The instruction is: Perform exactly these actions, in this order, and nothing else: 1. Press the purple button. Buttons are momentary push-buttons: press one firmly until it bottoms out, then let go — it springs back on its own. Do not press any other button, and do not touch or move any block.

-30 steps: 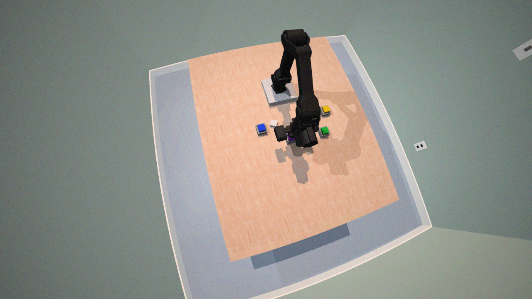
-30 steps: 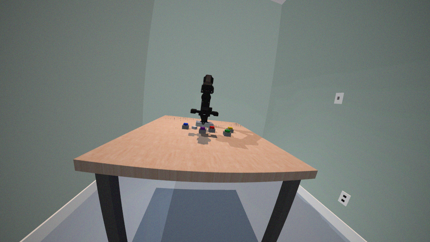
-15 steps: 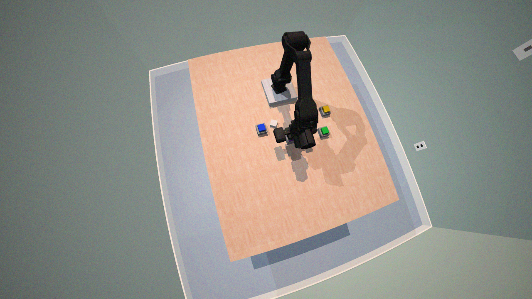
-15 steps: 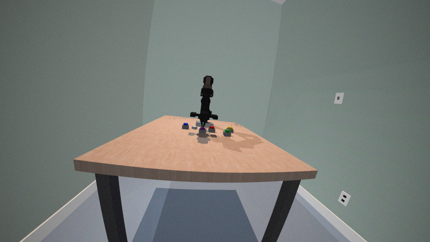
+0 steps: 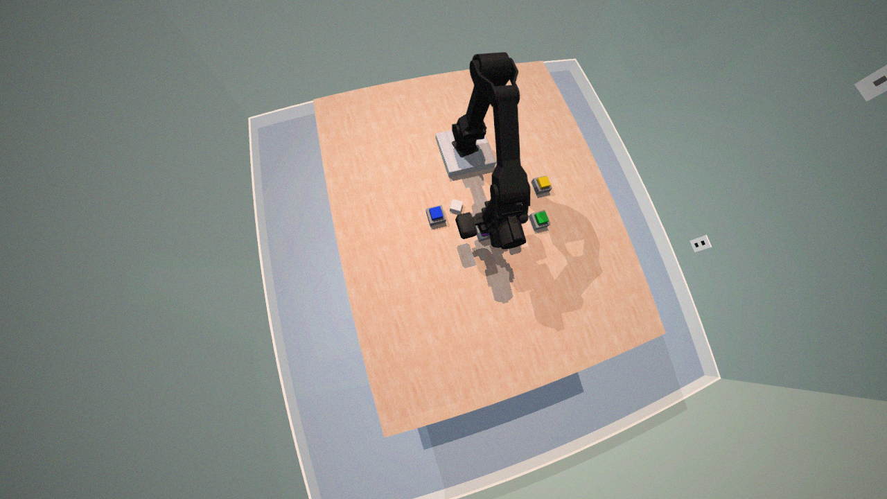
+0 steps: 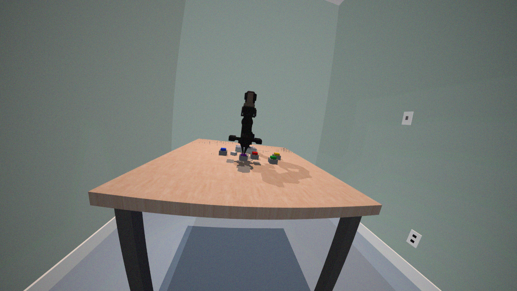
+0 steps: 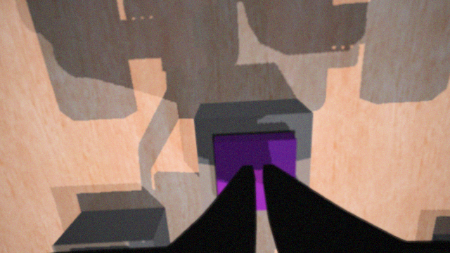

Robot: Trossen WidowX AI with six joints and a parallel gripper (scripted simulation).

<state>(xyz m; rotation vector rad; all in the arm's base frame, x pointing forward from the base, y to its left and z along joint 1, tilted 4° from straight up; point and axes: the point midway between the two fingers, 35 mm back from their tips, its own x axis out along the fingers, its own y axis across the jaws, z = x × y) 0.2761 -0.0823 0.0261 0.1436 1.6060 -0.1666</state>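
Green-grey walls, pale floor, and a light wood bench (image 6: 188,184) on dark legs carries everything. Your black arm (image 5: 505,142) rises from a grey base plate (image 5: 448,160) and bends down so the black claw (image 7: 258,169) points straight at the bench top.

Claw state: the two fingers are together, only a thin slit between them, nothing held.

The square purple button on a grey housing (image 7: 254,151) sits directly under the claw. In the wrist view the fingertips overlap the near half of the purple cap; contact looks likely, but you cannot tell how far the cap is pushed in. In the exterior view the claw tip meets the purple cap (image 6: 243,155).

Around the claw, seen from above:
- blue square button on grey housing (image 5: 436,213) off to the left of the claw in the top view, well apart
- small white cube block (image 5: 456,205) between the blue button and the claw, not touching either
- green square button (image 5: 540,218) just to the right
- yellow square button (image 5: 542,182) right and further back toward the base
- red square button (image 6: 255,153) shows only in the exterior view, beside the purple one
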